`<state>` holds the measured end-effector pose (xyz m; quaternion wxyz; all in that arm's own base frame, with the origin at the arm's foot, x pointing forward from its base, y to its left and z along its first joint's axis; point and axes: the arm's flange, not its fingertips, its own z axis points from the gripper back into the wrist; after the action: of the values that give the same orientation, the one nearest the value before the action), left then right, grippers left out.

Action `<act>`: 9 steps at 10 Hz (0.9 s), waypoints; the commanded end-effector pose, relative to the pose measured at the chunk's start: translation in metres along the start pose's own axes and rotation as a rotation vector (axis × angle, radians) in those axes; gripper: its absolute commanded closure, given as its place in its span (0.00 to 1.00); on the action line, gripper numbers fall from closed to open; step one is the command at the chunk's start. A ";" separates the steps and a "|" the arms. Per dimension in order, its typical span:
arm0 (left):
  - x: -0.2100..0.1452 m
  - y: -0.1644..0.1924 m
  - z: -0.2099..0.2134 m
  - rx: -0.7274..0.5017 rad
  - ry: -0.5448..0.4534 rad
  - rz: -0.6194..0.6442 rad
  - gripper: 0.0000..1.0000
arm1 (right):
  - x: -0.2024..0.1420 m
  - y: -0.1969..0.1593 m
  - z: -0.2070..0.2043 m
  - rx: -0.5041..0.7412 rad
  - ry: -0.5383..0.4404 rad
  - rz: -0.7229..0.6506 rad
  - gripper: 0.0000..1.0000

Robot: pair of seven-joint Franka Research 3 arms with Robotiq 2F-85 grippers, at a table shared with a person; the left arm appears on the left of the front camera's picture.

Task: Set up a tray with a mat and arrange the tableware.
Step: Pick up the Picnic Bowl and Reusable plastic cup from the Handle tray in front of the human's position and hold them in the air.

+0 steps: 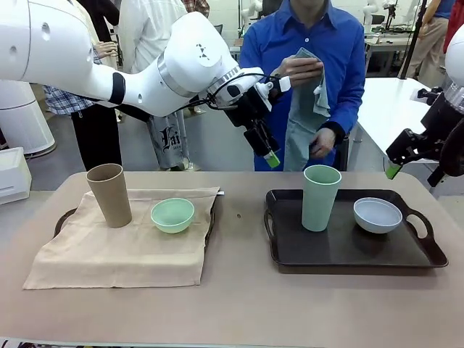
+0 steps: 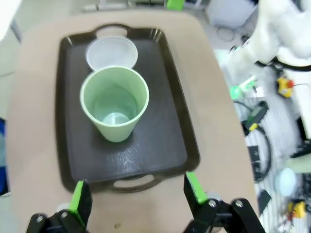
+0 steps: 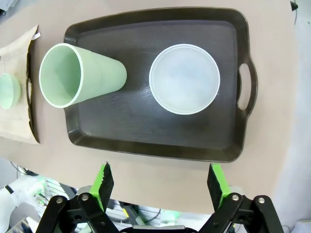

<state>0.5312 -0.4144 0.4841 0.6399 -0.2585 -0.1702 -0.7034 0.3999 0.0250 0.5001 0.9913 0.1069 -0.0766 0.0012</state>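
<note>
Cups and bowls sit in two sets on the table. The tan cup (image 1: 109, 194) and the mint-green bowl (image 1: 172, 214) stand on a tan mat (image 1: 116, 250) that lies over one tray, so that set looks done. The pale green cup (image 1: 320, 197) and the white bowl (image 1: 377, 214) stand right on the dark tray (image 1: 355, 267) with no mat under them. The person's hand (image 1: 299, 69) holds a grey-green cloth (image 1: 310, 109), maybe the mat for this tray.

The left gripper (image 2: 137, 194) hangs over the near end of the dark tray with its jaws wide apart and nothing in them. The right gripper (image 3: 160, 187) hangs over the tray's side, jaws apart and empty too. I think they wait to lift the cup and bowl.

Both cups stand straight up, wide mouth on top and narrow foot down. Both bowls face up. The tray's long side runs across the table.
</note>
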 end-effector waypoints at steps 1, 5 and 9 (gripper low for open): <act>-0.002 0.001 -0.001 -0.006 -0.009 -0.041 0.00 | -0.003 -0.001 0.002 0.002 0.005 0.002 0.00; -0.023 -0.034 -0.009 0.041 -0.133 -0.105 0.00 | 0.010 -0.006 -0.036 0.012 0.033 -0.044 0.00; -0.061 -0.046 -0.043 0.260 -0.192 -0.196 0.00 | 0.008 -0.013 -0.053 -0.071 -0.024 -0.074 0.00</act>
<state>0.4966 -0.3955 0.4332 0.5945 -0.2345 -0.3022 -0.7073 0.4174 0.0220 0.4556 0.9924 0.0962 -0.0736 -0.0216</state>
